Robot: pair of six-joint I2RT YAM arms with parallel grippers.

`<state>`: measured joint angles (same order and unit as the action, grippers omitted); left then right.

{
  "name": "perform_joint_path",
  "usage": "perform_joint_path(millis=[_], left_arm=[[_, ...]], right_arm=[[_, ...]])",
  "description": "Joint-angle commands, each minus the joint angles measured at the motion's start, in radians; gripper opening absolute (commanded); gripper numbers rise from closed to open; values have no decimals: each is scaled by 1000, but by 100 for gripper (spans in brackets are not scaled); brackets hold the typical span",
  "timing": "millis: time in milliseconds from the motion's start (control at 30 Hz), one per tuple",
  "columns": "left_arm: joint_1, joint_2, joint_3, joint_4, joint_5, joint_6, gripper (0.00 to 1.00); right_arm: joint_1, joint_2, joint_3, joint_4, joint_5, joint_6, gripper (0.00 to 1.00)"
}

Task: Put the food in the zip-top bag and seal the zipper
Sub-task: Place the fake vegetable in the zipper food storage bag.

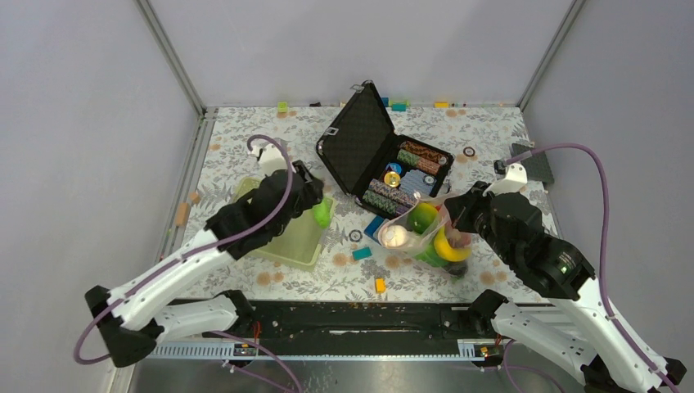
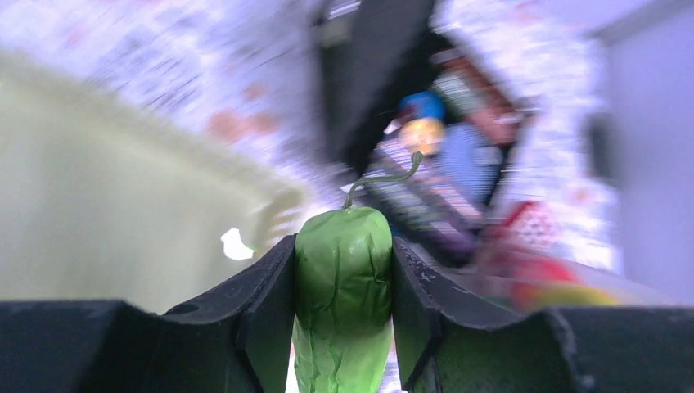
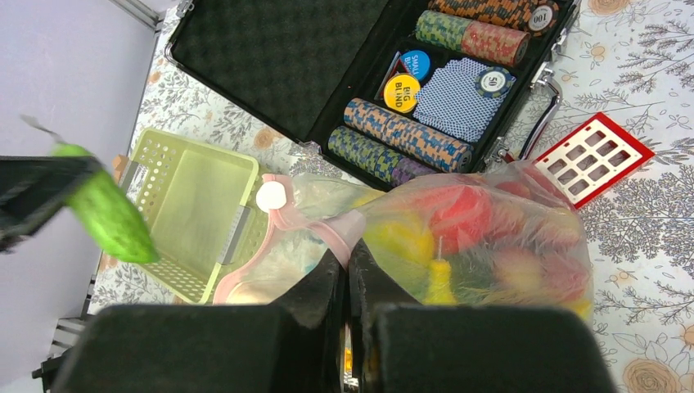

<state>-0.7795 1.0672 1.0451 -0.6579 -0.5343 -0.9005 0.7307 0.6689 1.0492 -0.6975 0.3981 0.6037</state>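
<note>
- The green toy vegetable (image 2: 342, 315) is pinched upright between the two fingers of the left gripper (image 2: 342, 250), with its thin stem poking out past the fingertips.
- It is held above the table at the right-hand edge of the light green basket (image 1: 282, 246), well apart from the zip-top bag (image 1: 419, 236).
- The pale pink zipper (image 3: 344, 233) is clamped in the right gripper (image 3: 348, 266), whose fingers are pressed together on the strip. The bag's mouth is seen open toward the basket.
- Red, yellow and green toy food (image 3: 458, 217) is seen inside the bag, which sits just in front of the open black case (image 1: 368, 135) of poker chips.
</note>
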Motion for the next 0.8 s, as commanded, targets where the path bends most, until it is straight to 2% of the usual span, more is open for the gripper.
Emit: perform_joint_path(millis=[0,133,267,433,567,767], left_arm=[[-166,-82,18,406,-108,261,0],[-268,-68,-34,754,44,459,0],[-341,-1,-14,912,158,552,0],[-392,92,8,1048,298,572,0],[-420,110,-35,1195,376,564,0],[-440,177,-66,1345,357,568,0]], right_arm=[[-4,-10,5,59,-27,3,0],[-4,-14,3,60,-44,7,0],[-4,-13,5,59,-67,14,0],[-4,-5,11,59,-106,31,0],[-4,-5,20,46,-113,46,0],[-5,-12,36,36,-145,88,0]])
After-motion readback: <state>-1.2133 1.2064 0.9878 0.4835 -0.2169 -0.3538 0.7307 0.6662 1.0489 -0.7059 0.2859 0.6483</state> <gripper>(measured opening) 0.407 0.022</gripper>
